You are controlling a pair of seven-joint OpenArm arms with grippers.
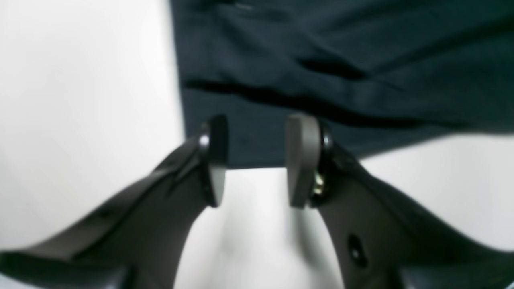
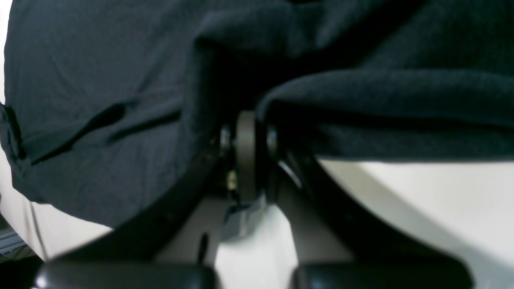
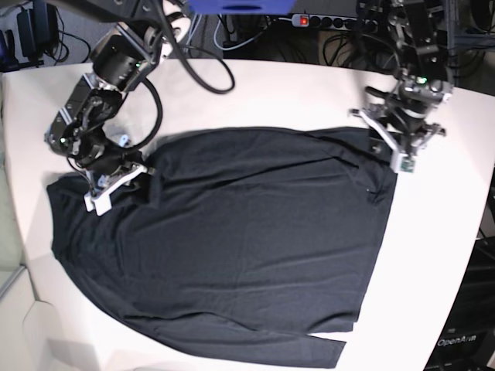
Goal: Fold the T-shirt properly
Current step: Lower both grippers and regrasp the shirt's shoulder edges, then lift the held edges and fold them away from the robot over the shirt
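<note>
- T-shirt (image 3: 240,232) spread flat across white table (image 3: 448,224), filling centre, hem corner toward 5 o'clock.
- Right gripper (image 2: 247,156) at 9 o'clock, clamped onto bunched black cloth.
- Left gripper (image 1: 257,160) at 2 o'clock, parted, empty, straddling shirt corner.

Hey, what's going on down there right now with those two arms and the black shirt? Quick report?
Right gripper shut on T-shirt edge. Left gripper open, at shirt corner, holding nothing. Shirt spread on white table. Nothing in the way.
</note>
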